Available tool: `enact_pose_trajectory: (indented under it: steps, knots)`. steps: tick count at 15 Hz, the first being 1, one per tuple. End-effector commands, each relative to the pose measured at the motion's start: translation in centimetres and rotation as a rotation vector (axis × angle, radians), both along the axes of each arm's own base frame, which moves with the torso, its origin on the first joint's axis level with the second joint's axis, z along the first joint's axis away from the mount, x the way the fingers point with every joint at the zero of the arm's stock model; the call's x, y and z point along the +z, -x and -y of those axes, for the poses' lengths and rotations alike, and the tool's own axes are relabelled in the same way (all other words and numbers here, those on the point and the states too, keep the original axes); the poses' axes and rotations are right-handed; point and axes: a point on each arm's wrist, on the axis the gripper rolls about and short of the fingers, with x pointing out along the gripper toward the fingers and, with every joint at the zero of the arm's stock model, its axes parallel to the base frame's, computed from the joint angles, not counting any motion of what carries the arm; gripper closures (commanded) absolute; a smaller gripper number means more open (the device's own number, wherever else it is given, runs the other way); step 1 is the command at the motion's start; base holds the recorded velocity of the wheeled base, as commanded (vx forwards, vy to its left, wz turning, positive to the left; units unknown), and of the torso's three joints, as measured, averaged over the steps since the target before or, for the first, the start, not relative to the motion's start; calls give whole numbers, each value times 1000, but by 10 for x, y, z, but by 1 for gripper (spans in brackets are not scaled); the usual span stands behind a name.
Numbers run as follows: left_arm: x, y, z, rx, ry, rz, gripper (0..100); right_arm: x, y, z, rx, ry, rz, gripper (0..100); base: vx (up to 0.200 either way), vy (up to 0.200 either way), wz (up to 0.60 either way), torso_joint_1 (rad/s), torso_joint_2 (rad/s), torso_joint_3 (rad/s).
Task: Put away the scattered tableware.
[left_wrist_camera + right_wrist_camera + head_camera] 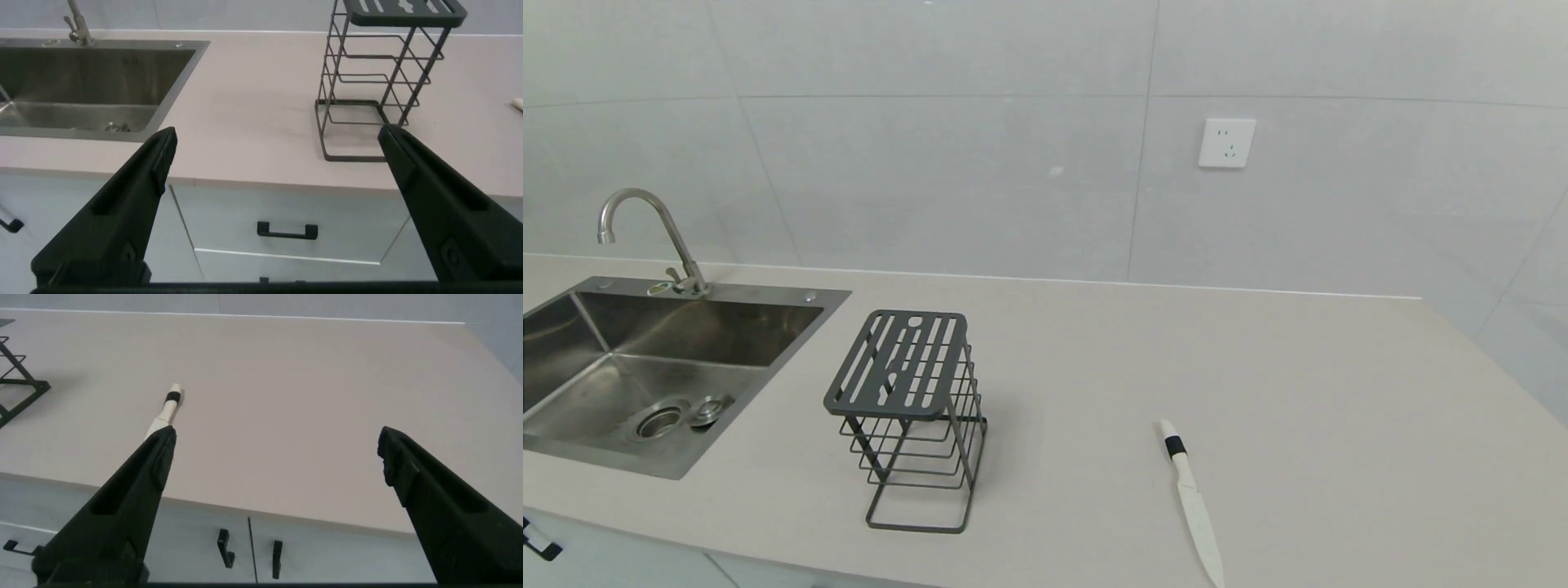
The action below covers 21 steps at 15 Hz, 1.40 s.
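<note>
The knife (1192, 500), white with a black band, is laid flat near the counter's (1298, 392) front edge, handle toward the wall. A dark wire knife rack (907, 425) is stood well apart on its left, beside the sink (752, 291). The left gripper (278, 135) and right gripper (278, 434) are spread wide, with nothing gripped.

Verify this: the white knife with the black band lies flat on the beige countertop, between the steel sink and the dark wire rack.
Not between them. The white knife with the black band lies flat on the beige countertop to the right of the dark wire rack, which stands between it and the steel sink. The head view shows this.
</note>
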Motion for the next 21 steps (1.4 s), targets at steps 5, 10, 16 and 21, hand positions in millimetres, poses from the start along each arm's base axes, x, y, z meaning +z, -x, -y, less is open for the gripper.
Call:
enact_pose_trajectory:
  steps: [5,10,16,21]
  knots:
    - [0,0,0,-1,-3,-1,0,0,0,0,1,1,1,0,0,0,0,111,-23,83]
    - [0,0,0,-7,-17,0,0,0,0,0,1,1,1,0,0,0,0,112,-231,-119]
    - [1,0,0,-18,-48,6,0,0,0,0,0,0,1,0,0,0,0,0,0,0]
    - [1,0,0,-16,-46,6,0,11,-1,0,7,-11,106,0,0,0,0,0,0,0]
